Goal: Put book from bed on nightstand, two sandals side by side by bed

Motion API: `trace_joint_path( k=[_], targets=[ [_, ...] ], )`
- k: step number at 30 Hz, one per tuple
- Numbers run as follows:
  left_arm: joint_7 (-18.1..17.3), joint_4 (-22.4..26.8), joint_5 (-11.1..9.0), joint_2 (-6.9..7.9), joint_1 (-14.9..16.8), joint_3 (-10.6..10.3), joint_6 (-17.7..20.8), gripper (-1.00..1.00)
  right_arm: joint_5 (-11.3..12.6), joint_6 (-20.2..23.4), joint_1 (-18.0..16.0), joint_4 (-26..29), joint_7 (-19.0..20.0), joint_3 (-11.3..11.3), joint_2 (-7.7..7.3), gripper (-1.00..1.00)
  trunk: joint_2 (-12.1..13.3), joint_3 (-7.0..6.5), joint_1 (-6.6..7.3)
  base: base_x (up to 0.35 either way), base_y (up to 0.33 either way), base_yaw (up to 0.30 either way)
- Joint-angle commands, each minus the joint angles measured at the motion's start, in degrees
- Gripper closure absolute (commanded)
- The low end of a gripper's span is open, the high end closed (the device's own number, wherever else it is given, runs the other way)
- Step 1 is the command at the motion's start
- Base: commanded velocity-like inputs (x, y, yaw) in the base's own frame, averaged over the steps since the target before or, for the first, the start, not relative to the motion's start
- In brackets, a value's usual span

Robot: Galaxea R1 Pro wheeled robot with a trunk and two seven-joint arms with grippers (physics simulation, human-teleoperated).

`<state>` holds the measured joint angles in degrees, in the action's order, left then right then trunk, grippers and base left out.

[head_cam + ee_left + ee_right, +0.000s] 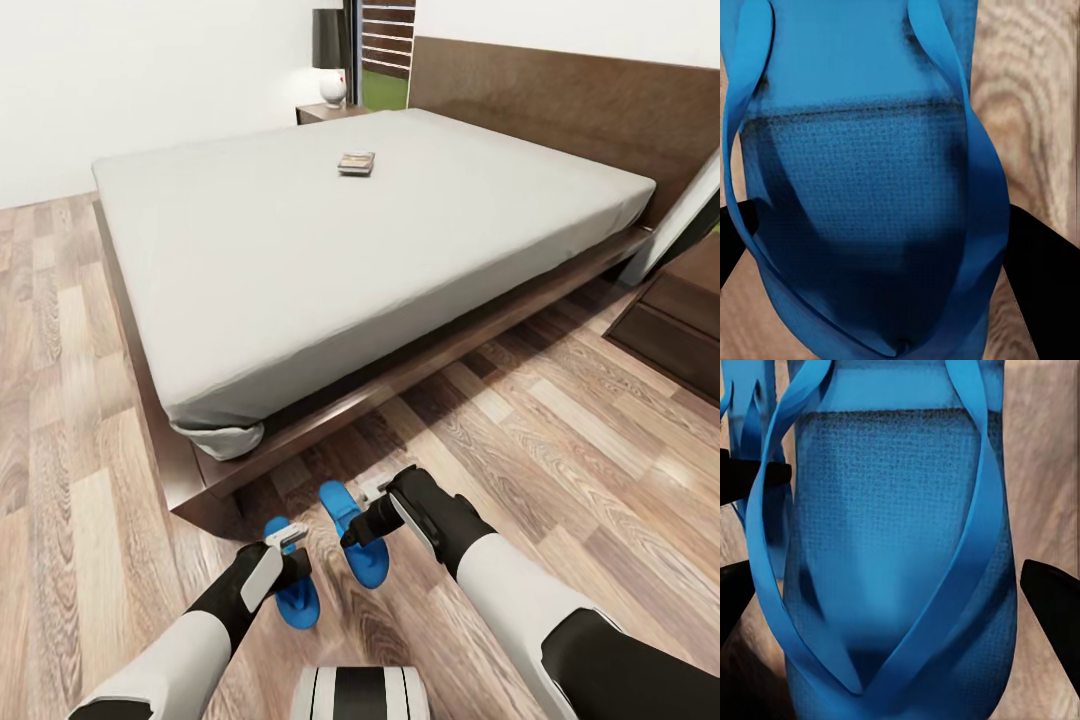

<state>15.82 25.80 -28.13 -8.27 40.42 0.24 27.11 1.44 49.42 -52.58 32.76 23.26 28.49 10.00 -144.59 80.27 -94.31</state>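
Note:
Two bright blue sandals lie side by side on the wood floor off the bed's near corner: one [297,597] under my left gripper [291,553], the other [362,545] under my right gripper [362,520]. The left wrist view looks down on a sandal [870,187] with a black fingertip [1044,285] at each side of it. In the right wrist view the other sandal [896,547] lies between widely spread fingertips [1054,604]. Both grippers look open. The book [356,163] lies on the white bed [300,250] towards the headboard. A nightstand [322,113] stands at the far side, another nightstand [680,310] at the right.
A lamp [330,60] with a dark shade stands on the far nightstand. The bed's dark wooden frame [200,480] juts out just beyond the sandals. Wood floor stretches to the left and right of the arms.

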Motion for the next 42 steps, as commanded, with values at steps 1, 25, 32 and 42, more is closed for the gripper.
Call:
trace_joint_path(
  k=[1, 25, 32, 42],
  targets=[
    [0.48, 0.20, -0.65, -0.03, 0.00, -0.05, 0.21, 1.00, 0.14, 0.25, -0.03, 0.02, 0.00, 0.09, 0.00, 1.00, -0.02, 0.04, 0.01, 0.021, -0.007, 0.000],
    [0.88, 0.32, -0.52, 0.06, 1.81, -0.24, -0.87, 1.00, 0.04, 7.27, -0.68, 11.24, 0.37, -0.52, 0.00, 1.00, -0.34, 5.36, -0.61, 0.002, -0.001, 0.000],
    [0.88, 0.46, -0.53, 0.21, 3.58, -0.19, -1.20, 1.00, 0.02, 7.20, -0.65, 11.27, 0.40, -0.83, 0.00, 1.00, -0.42, 6.69, -0.77, 0.000, 0.000, 0.000],
    [0.88, 0.54, -0.59, 0.50, 3.93, 0.25, -4.17, 1.00, 0.04, 7.10, -0.46, 11.26, 0.42, -0.98, 0.00, 1.00, -0.42, 6.69, -0.77, 0.000, 0.000, 0.000]
  ],
)
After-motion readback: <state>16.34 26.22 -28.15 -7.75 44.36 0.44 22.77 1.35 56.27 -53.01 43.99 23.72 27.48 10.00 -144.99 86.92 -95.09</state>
